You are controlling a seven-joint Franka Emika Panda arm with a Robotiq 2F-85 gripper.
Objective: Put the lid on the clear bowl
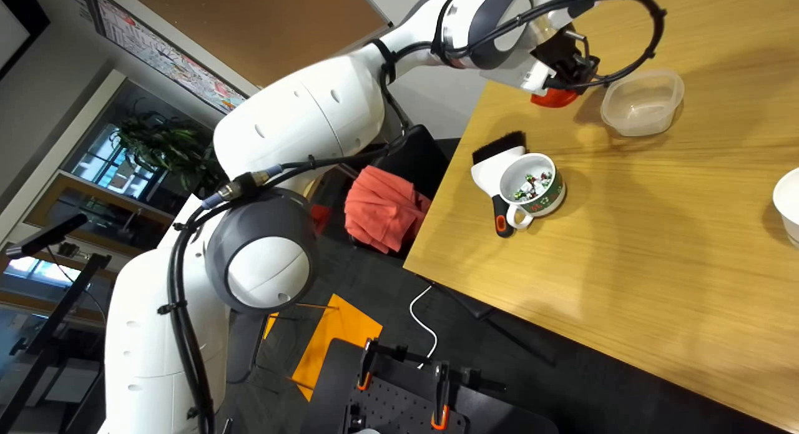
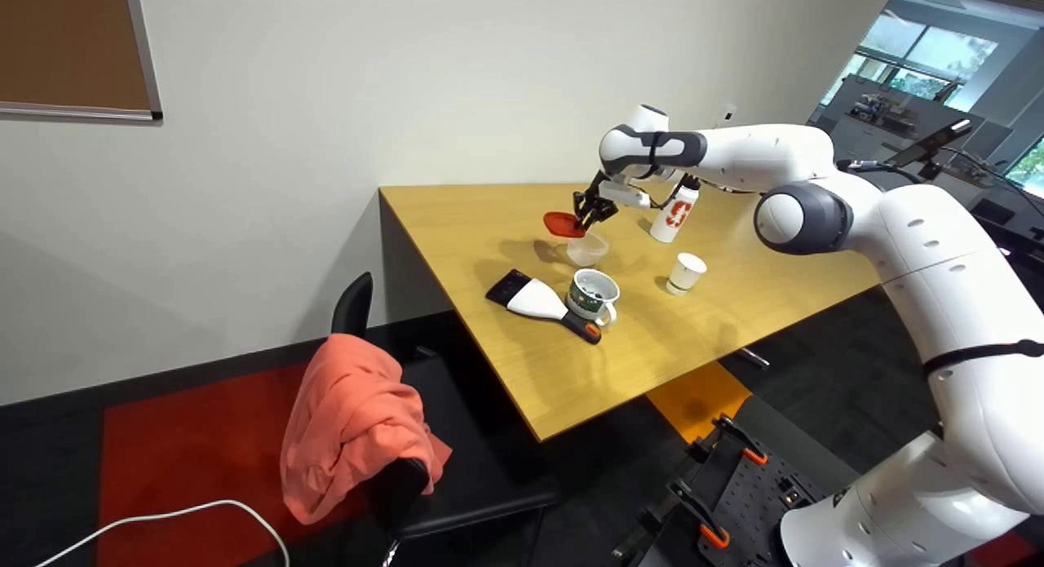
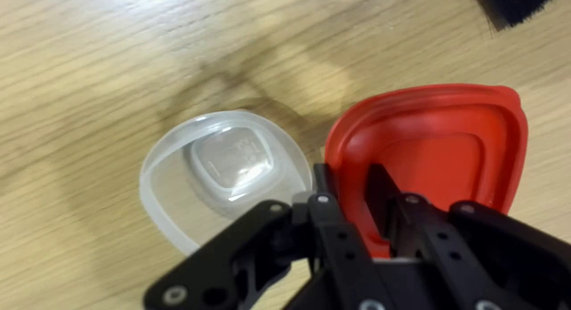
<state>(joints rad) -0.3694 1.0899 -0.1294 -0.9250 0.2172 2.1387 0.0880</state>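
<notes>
The lid is a flat red rounded-square piece, seen in the wrist view (image 3: 437, 154) and in both exterior views (image 1: 554, 98) (image 2: 563, 224). My gripper (image 3: 349, 178) has its fingers on either side of the lid's rim and holds it up off the table. The gripper also shows in an exterior view (image 2: 584, 212). The clear bowl (image 3: 229, 167) stands on the table, open side up, with nothing seen in it. It shows in both exterior views (image 1: 643, 106) (image 2: 587, 250). In the wrist view the lid is to the right of the bowl, not over it.
On the wooden table (image 1: 655, 246) stand a patterned mug (image 1: 532, 187) with small contents, a white-and-black brush (image 2: 537, 299) beside it, a white cup (image 2: 685, 273) and a white bottle (image 2: 675, 214). A chair with a coral cloth (image 2: 359, 428) is by the table's edge.
</notes>
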